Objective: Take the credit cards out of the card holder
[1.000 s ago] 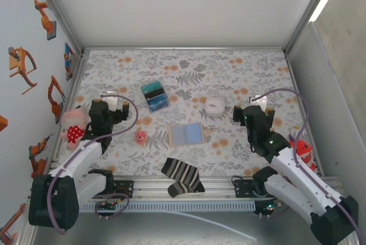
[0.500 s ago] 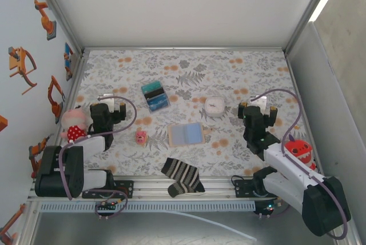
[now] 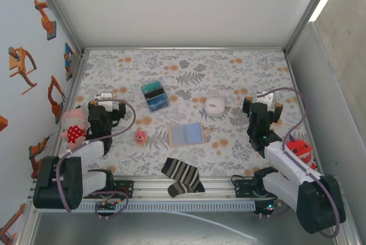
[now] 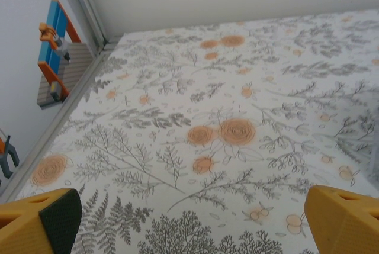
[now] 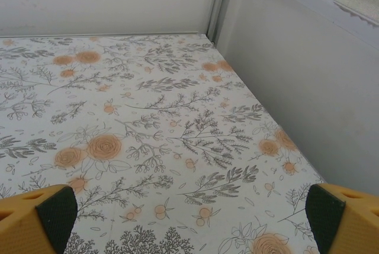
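Left claw (image 3: 108,102) and right claw (image 3: 262,104) both gape empty; one card holder (image 3: 186,134) lies between them.

I watch through three cameras. The top one sits high behind the arm bases and looks steeply down, taking in the whole floral tabletop (image 3: 189,68) from afar. The left wrist one rides low and close over the table's left side, facing the far wall, with the left gripper (image 4: 189,233) at its bottom corners. The right wrist one faces the far right corner, the right gripper (image 5: 189,224) framed likewise. All three share that tabletop.
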Tool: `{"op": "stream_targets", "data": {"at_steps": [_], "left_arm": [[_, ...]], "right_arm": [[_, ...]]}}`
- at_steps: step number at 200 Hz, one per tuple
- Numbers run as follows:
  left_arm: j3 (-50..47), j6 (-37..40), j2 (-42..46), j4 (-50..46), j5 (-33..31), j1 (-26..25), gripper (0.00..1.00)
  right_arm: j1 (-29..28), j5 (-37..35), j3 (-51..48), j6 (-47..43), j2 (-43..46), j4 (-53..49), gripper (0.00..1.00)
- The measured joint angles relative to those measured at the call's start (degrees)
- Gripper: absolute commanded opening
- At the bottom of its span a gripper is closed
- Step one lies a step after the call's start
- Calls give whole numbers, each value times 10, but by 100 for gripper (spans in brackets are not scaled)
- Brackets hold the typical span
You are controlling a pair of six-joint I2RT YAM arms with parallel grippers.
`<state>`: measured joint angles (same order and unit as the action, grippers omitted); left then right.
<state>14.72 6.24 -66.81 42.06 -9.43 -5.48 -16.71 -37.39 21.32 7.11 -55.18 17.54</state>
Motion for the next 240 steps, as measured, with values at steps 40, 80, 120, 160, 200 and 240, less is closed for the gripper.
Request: {"op": "stream_targets", "data": {"at_steps": [40,80,120,160,200,240], "left_arm": [[-2,0,24,13,19,0,97],[-2,2,-7,23,26,0,97],[0,1,-6,23,31,0,97],[0,-16,-18,34,50,0,97],[1,-21,-105,73,56,0,97],[6,-27,-214,143,47,0,97]], "right_arm": [[22,17,-11,-2,0,13,99],[37,31,-18,-1,0,16,99],[49,48,-18,-1,0,27,99],[58,56,-19,-1,-4,38,99],[78,69,-24,0,-21,50,99],[95,89,-25,5,-45,79,99]]}}
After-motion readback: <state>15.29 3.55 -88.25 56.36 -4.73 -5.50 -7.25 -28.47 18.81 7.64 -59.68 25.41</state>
